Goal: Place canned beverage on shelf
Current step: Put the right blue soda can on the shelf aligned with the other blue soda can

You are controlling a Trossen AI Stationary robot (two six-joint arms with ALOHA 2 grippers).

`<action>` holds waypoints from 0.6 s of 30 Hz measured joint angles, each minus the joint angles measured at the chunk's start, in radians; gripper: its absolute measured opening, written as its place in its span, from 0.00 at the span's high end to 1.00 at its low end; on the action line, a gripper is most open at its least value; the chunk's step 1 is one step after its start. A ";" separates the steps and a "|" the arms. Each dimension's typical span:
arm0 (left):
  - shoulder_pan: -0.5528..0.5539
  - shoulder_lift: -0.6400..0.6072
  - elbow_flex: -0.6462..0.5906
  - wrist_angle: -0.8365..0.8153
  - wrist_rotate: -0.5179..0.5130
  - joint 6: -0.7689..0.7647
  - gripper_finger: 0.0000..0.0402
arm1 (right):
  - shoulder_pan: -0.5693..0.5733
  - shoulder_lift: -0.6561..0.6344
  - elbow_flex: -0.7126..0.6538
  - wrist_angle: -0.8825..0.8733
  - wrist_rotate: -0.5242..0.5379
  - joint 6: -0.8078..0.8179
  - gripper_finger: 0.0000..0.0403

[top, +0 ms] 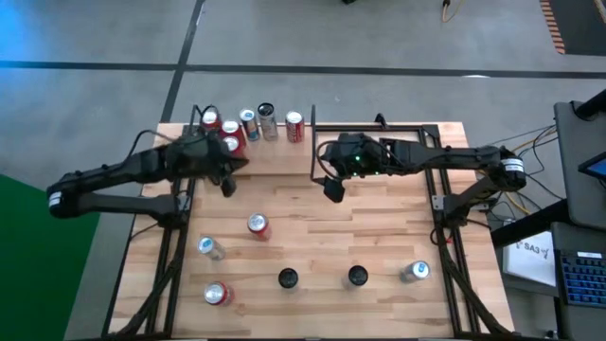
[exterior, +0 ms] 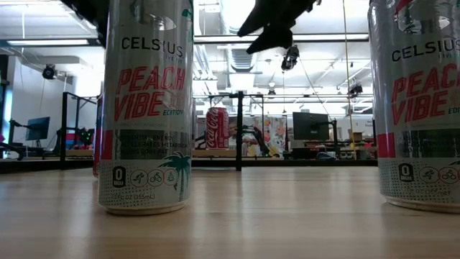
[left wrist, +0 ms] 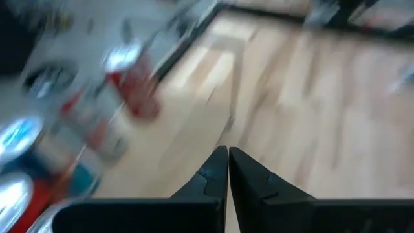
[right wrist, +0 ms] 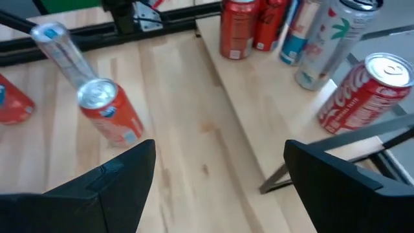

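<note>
Two arms reach inward over the table (top: pixel 379 246), and we see neither holding a can.
The shelf (top: pixel 275 156) carries six cans at the far edge; left gripper (top: pixel 227 186) hangs clenched beside them, right gripper (top: pixel 332 188) spread wide, empty.

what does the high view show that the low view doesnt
Only the high view shows both arms whole: the left gripper, shut and empty beside the cans grouped on the shelf, and the right gripper, open above the table. It also shows six cans standing loose on the table.

The low view shows labels: two Celsius Peach Vibe cans up close, and the room behind.

Both show a red cola can on the shelf by the black upright rod.
</note>
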 joint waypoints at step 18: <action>-0.168 0.000 -0.062 0.233 -0.003 0.059 1.00 | 0.139 0.000 0.085 -0.536 -0.351 0.624 0.18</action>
